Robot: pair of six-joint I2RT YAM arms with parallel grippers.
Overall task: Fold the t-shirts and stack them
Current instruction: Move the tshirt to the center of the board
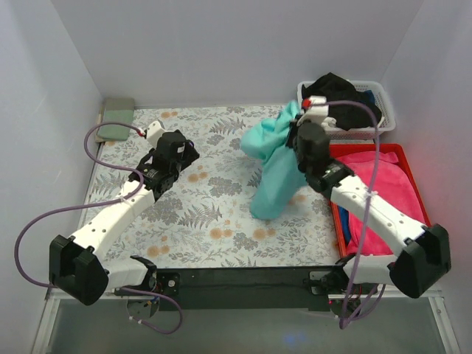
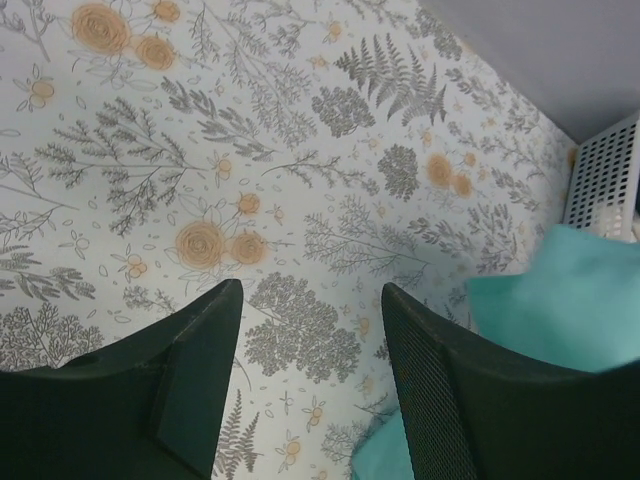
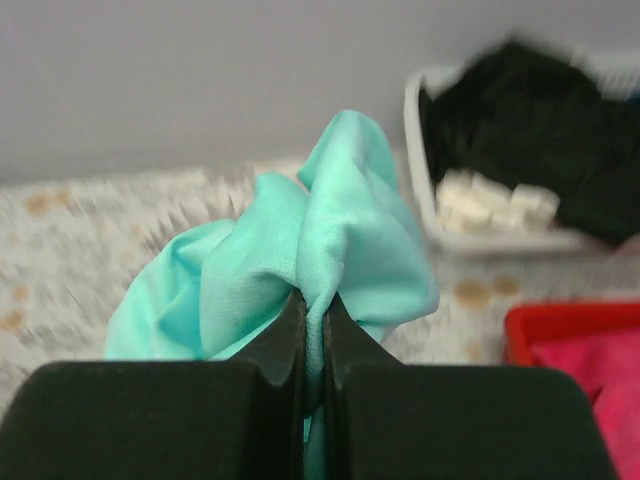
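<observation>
My right gripper (image 3: 315, 300) is shut on a bunched fold of the teal t-shirt (image 3: 330, 220). In the top view the teal t-shirt (image 1: 274, 166) hangs from my right gripper (image 1: 293, 133) above the table's right half, its lower end touching the cover. My left gripper (image 1: 190, 153) is open and empty over the middle-left of the table; in its wrist view my left gripper (image 2: 312, 300) shows the patterned cover between its fingers, with the teal t-shirt (image 2: 570, 310) to its right. A black t-shirt (image 1: 346, 92) lies in the white basket.
A white basket (image 1: 383, 110) stands at the back right. A red tray (image 1: 402, 151) holding pink cloth (image 1: 383, 192) sits at the right edge. A sage-green folded item (image 1: 116, 118) lies at the back left corner. White walls enclose the table.
</observation>
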